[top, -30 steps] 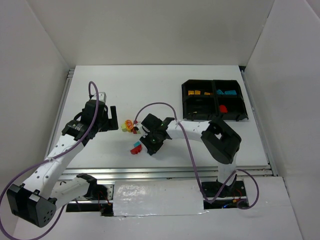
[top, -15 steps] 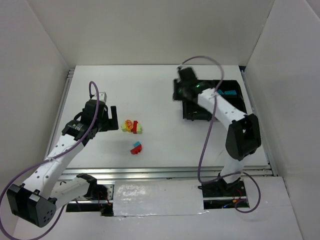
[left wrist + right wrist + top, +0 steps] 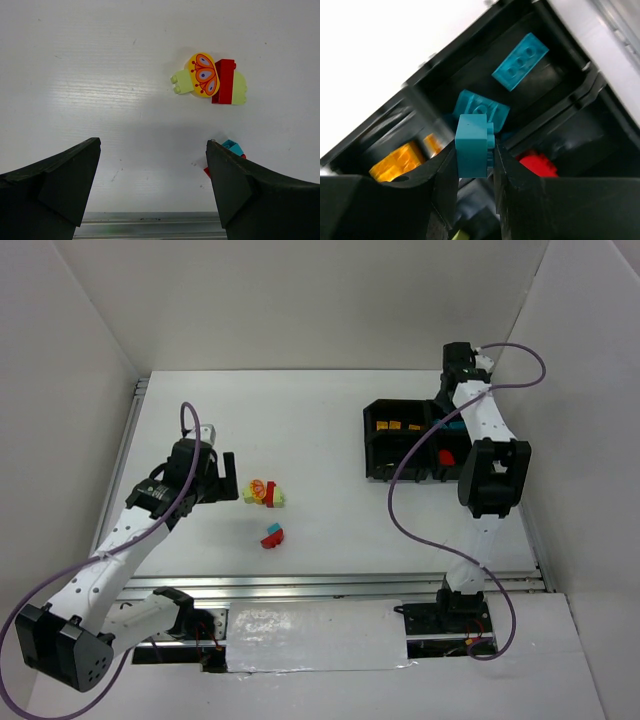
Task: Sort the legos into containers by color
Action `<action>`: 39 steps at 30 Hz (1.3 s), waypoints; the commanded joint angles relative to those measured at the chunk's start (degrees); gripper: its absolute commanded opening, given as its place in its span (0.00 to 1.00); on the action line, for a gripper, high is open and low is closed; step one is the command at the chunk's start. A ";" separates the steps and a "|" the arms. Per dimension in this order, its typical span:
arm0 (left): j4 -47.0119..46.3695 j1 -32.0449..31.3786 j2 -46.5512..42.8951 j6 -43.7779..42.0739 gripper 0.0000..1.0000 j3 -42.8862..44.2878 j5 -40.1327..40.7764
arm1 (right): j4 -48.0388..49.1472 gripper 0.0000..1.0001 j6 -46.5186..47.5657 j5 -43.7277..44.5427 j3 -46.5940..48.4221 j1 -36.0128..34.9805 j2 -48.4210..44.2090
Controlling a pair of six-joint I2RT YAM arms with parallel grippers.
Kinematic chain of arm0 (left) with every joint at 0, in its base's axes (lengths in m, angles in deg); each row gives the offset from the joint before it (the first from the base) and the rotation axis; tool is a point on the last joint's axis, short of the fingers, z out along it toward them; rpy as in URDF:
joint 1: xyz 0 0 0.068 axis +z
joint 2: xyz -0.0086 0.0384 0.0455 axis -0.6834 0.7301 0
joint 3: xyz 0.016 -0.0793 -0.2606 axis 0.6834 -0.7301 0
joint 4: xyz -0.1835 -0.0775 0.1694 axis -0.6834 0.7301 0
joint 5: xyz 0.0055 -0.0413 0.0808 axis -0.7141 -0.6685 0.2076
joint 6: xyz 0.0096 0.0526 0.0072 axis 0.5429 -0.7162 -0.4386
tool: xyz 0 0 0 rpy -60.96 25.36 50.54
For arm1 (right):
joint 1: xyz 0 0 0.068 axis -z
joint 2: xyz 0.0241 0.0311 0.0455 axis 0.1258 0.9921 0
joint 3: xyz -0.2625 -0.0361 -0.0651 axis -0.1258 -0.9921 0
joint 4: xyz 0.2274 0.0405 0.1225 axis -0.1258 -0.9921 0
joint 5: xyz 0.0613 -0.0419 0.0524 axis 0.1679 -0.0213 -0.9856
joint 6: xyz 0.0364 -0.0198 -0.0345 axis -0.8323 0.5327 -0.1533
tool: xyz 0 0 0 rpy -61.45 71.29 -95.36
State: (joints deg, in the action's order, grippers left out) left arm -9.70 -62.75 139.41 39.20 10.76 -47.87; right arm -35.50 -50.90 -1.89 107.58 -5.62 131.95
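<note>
My right gripper is shut on a teal blue brick and holds it over the black four-compartment tray. Below it, the teal compartment holds two teal bricks. An orange brick and a red brick lie in neighbouring compartments. In the top view the right gripper hangs over the tray's far right part. My left gripper is open and empty, left of a cluster of pale green, red and butterfly-printed yellow pieces. A red and teal pair lies by its right finger.
White walls close the table on the left, back and right. A metal rail runs along the near edge. The right arm's purple cable loops over the tray. The loose bricks lie left of centre.
My right arm has swung from the loose bricks at the table's middle up to the tray's far right, carrying the teal brick. The left arm has not moved.
</note>
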 commanded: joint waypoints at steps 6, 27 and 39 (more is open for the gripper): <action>-1.80 0.21 0.65 -1.16 1.00 0.85 -1.86 | -0.70 0.12 2.48 2.57 6.43 4.54 4.83; 3.82 4.17 -4.35 12.01 0.99 2.69 17.54 | 12.82 1.00 7.75 -14.07 -22.19 -32.08 -22.41; 2.60 4.08 -14.29 11.94 0.99 0.58 18.98 | 7.75 0.93 3.09 -10.78 -20.55 -60.04 -8.54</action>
State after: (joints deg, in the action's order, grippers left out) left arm -4.13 -58.66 125.62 52.60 11.70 -27.46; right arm -25.88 -48.12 -12.89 83.93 -63.17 121.70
